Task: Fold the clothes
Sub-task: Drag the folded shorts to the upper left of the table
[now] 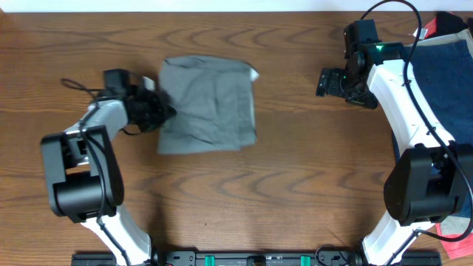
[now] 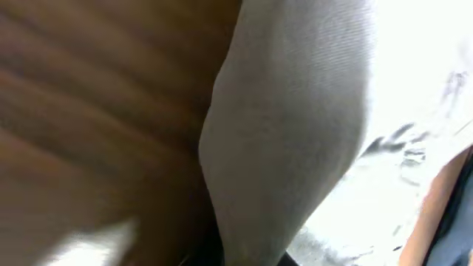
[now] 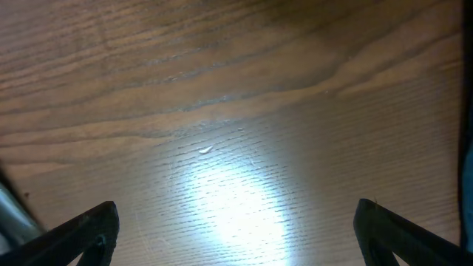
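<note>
One folded pair of grey-khaki shorts lies left of centre on the counter. One navy blue garment and one patch of red cloth sit at the right edge. We see two arms. The left arm bends rightward, and its left fingers grip the shorts' left edge. The right arm reaches up beside the navy garment with its wrist turned left. Its right fingers are spread wide over bare wood and hold nothing.

Dark brown wood-grain table, bright glare on its surface, pale strip along the far edge
</note>
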{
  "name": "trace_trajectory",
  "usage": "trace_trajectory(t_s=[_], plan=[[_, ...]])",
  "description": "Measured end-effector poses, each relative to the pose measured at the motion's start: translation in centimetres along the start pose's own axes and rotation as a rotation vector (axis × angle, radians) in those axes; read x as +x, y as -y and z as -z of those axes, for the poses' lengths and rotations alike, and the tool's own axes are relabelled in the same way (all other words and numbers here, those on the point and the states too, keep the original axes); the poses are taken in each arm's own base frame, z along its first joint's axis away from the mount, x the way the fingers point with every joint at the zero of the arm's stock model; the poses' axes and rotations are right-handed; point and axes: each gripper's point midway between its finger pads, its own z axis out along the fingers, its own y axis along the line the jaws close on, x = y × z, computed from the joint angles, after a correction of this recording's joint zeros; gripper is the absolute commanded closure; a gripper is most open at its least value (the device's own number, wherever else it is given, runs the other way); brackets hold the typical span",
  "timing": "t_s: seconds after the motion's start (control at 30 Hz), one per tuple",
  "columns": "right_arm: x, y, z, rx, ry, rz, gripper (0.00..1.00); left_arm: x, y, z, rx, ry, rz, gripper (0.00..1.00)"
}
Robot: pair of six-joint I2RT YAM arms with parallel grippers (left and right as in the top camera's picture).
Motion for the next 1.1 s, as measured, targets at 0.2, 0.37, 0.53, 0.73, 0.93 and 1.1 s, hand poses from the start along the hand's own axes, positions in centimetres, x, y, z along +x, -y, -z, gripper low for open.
trace_trajectory(t_s=[0.2, 0.37, 0.53, 0.73, 0.93, 1.1], plan=[[0.0, 0.0, 0.0, 0.000, 0.000, 0.000, 0.01, -7.4, -6.4, 5.4, -0.010, 0.271, 0.232, 0.94], [0.0, 0.0, 0.0, 0.000, 0.000, 0.000, 0.01, -11.0, -14.2, 11.8, -0.051, 0.481, 0.452, 0.90], [0.0, 0.0, 0.0, 0.000, 0.000, 0.000, 0.01, -11.2, -19.3, 15.7, -0.087, 0.575, 0.594, 0.92], [0.0, 0.0, 0.0, 0.000, 0.000, 0.000, 0.01, -11.2, -18.5, 14.9, -0.086, 0.562, 0.593, 0.94], [0.0, 0.0, 0.0, 0.000, 0.000, 0.000, 0.01, -10.4, -15.3, 10.5, -0.089, 0.457, 0.490, 0.94], [0.0, 0.0, 0.0, 0.000, 0.000, 0.000, 0.01, -8.9, -12.0, 6.5, -0.079, 0.339, 0.392, 0.94]])
